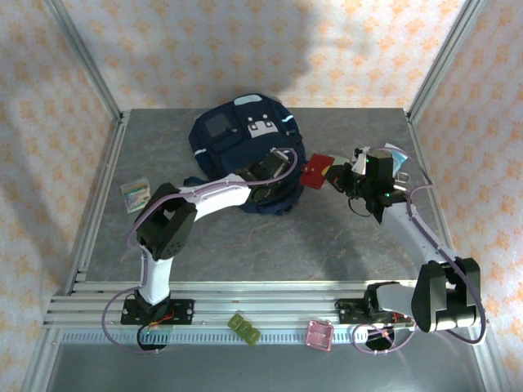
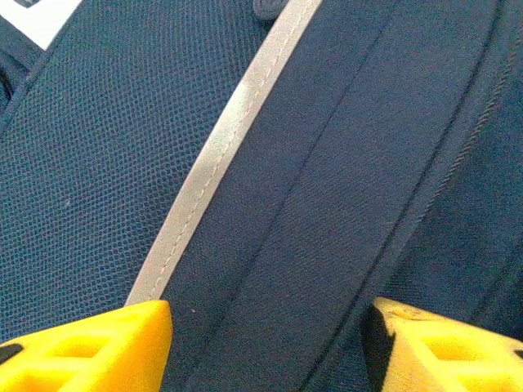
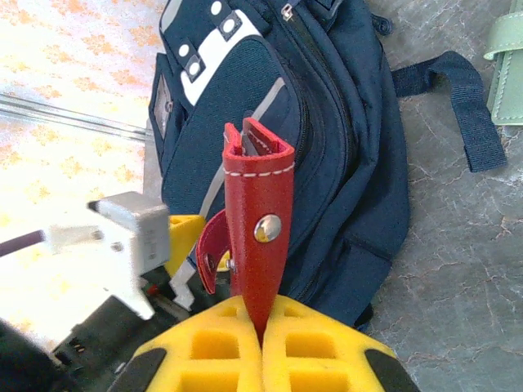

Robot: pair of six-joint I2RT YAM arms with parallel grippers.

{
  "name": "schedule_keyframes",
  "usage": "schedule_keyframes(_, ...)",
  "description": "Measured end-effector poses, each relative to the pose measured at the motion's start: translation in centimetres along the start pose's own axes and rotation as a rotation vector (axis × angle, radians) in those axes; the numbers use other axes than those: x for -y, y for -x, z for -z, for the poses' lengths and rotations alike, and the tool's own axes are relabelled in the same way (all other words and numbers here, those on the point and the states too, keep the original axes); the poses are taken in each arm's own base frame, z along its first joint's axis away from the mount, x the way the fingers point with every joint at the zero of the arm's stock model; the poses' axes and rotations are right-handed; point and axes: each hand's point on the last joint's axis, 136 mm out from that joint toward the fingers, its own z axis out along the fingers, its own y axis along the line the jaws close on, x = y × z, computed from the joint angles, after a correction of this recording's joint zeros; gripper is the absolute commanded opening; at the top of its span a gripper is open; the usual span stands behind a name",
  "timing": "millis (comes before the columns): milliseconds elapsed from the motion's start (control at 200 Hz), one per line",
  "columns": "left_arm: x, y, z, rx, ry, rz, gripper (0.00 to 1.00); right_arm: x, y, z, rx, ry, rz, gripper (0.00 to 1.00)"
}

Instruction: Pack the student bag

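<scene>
Far side of table (image 1: 245, 245): bag (image 1: 237, 143) lies flat with its front pocket up, well apart from both side rails.
Bag look: navy, with light grey patches near its far end. A pale stripe (image 2: 216, 163) runs slantwise across the cloth in the left wrist view.
Left gripper (image 1: 276, 166): it is over the bag's right side with its yellow fingers (image 2: 90, 347) spread wide. The stripe and dark cloth lie flat between them. Whether the tips touch the cloth cannot be told.
Right gripper (image 3: 261, 327): it sits just right of the bag, pads pressed together and pinching a case.
Case (image 3: 260, 212): red leather with white stitching and a metal snap. It stands up from the pads, its free end toward the bag, which lies close behind it.
Strap (image 3: 458, 98): dark, lying on the table beside the bag.
Green thing (image 3: 508, 65): pale, at the edge of the right wrist view, just past the strap.
Packet (image 1: 135, 194): small and striped, near the left rail, well apart from the bag.
Near rail: a green piece (image 1: 243, 328) and a pink piece (image 1: 319, 335) lie between the two arm bases.
</scene>
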Motion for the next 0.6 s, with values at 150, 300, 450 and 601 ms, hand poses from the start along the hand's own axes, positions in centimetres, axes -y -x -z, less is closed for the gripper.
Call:
schedule_keyframes(150,0.4,0.3,-0.6,0.004,0.02,-0.059,0.19,-0.1,0.1,0.0,0.004,0.004,-0.001,0.0)
schedule_keyframes(300,0.0,1.6,-0.2,0.028,0.035,-0.068,0.0,-0.1,0.1,0.0,0.006,0.006,0.0,0.0)
schedule_keyframes(450,-0.9,2.6,0.0,0.039,0.043,-0.057,0.0,-0.1,0.1,-0.1,0.008,0.014,-0.005,0.0)
schedule_keyframes(601,-2.1,3.5,1.0,0.048,0.049,-0.024,0.0,0.3,-0.4,-0.6,-0.007,0.028,-0.028,0.0)
